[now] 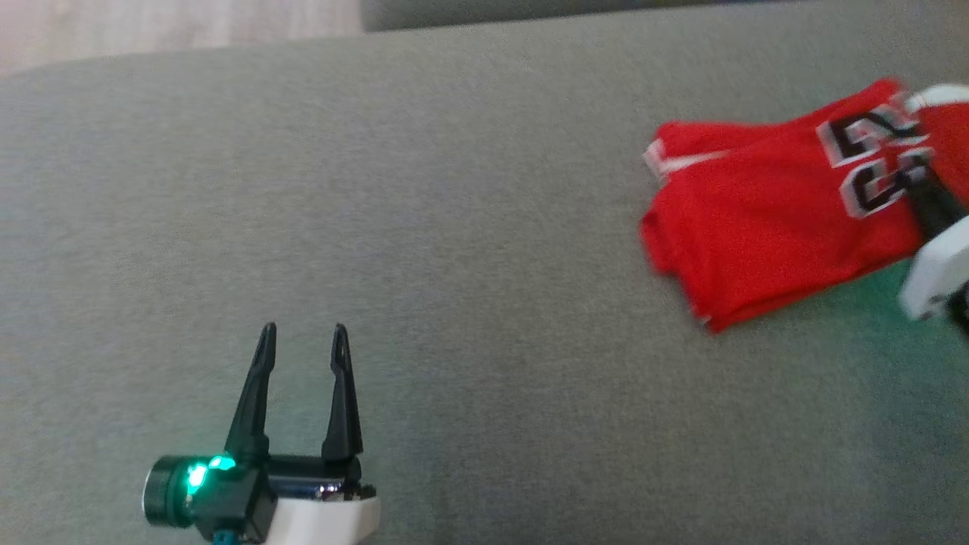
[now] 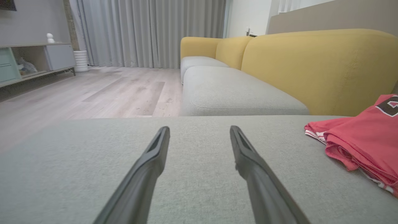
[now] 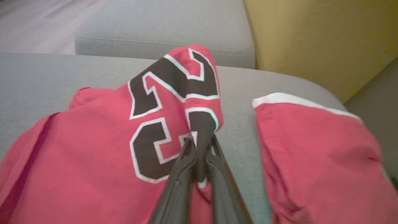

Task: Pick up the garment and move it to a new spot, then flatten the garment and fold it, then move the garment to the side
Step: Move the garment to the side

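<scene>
The garment [image 1: 764,219] is a red jersey with black, white-edged numbers, lying bunched at the right of the grey cushion [image 1: 424,250]. In the right wrist view my right gripper [image 3: 200,141] is shut on a raised fold of the garment [image 3: 102,140] at the numbers. The head view shows its dark fingers [image 1: 933,206] crossing the jersey at the right edge. My left gripper [image 1: 303,331] hovers open at the lower left, far from the cloth, nothing between its fingers [image 2: 154,152]. The left wrist view has the garment [image 2: 363,140] at its right edge.
A yellow sofa backrest [image 2: 317,65] rises behind the grey seat, with another grey cushion [image 2: 230,93] beyond. Wood floor [image 2: 102,90], curtains and a low shelf unit [image 2: 34,62] lie further off. Bare grey fabric spreads between the two grippers.
</scene>
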